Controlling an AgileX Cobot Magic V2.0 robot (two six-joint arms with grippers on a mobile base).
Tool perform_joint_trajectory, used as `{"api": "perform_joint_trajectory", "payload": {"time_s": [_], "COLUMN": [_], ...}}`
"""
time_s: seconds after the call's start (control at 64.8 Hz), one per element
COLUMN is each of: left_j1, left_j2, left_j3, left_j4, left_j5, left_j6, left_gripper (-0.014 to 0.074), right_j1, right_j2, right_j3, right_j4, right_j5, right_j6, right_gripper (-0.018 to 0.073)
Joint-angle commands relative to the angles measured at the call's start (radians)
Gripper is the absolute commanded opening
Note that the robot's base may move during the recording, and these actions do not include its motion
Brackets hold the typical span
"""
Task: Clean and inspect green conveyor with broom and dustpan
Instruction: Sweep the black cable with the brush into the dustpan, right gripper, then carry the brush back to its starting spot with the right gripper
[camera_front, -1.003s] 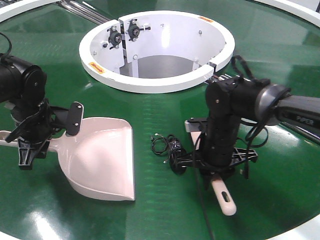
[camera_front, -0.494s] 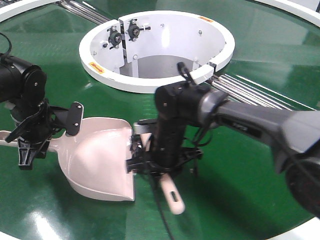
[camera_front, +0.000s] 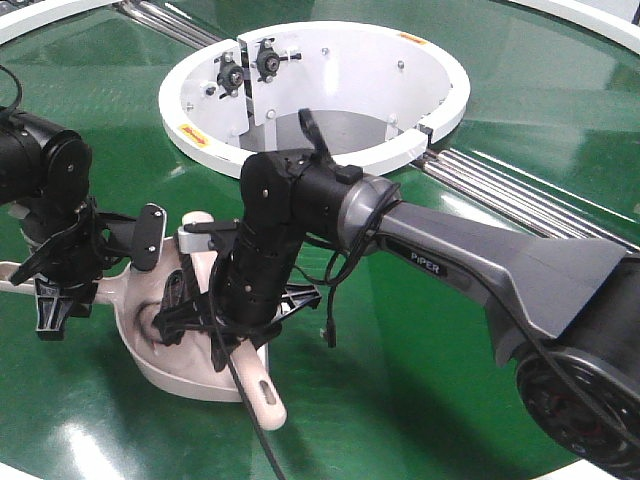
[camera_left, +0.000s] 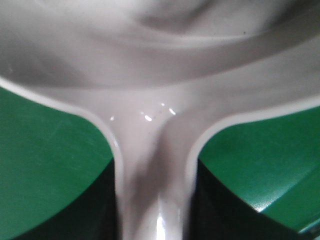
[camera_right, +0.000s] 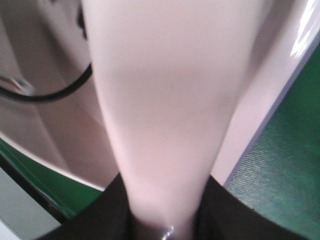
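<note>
Right claw (camera_front: 235, 300), clamped on the broom (camera_front: 262, 395) handle, has swung left across the green belt (camera_front: 420, 400) and now sits over the dustpan (camera_front: 190, 378); the black wire (camera_right: 50, 96) that lay mid-belt is inside the pan; left claw (camera_front: 60, 285) pinches the pan's handle, unmoved; this sweep looks landed.
</note>
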Motion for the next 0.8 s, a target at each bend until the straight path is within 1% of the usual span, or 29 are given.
{"api": "perform_joint_trajectory", "payload": {"time_s": [0.0,0.093,0.185,0.278,0.37,0.463,0.632,0.787], "left_j1": [-0.004,-0.004,-0.004,-0.004,-0.004,-0.004,-0.004,-0.004], "left_j2": [-0.044,-0.044,-0.044,-0.044,-0.044,-0.044,-0.044,-0.044], "left_j3": [-0.029,-0.029,-0.029,-0.029,-0.029,-0.029,-0.029,-0.029], "left_j4": [0.006,0.006,0.006,0.006,0.006,0.006,0.006,0.006], "left_j5": [0.011,0.011,0.011,0.011,0.011,0.011,0.011,0.011], "left_j6": [-0.003,-0.003,-0.003,-0.003,-0.003,-0.003,-0.003,-0.003], "left_gripper": [-0.0006,-0.0006,-0.0006,-0.0006,-0.0006,-0.0006,-0.0006,-0.0006], "right_j1": [-0.009,-0.01,-0.012,-0.036,-0.093,-0.163,-0.32,-0.442], "right_j2": [-0.085,-0.105,-0.133,-0.175,-0.22,-0.274,-0.38,-0.446], "right_j3": [-0.033,-0.033,-0.029,0.005,0.077,0.168,0.367,0.505], "right_j4": [-0.012,-0.07,-0.173,-0.229,-0.245,-0.249,-0.249,-0.249], "right_j5": [0.067,0.067,0.067,0.067,0.067,0.067,0.067,0.049], "right_j6": [-0.009,-0.005,0.002,0.018,0.017,-0.008,-0.107,-0.188], "right_gripper": [-0.0004,-0.0004,-0.0004,-0.0004,-0.0004,-0.0004,-0.0004,-0.0004]}}
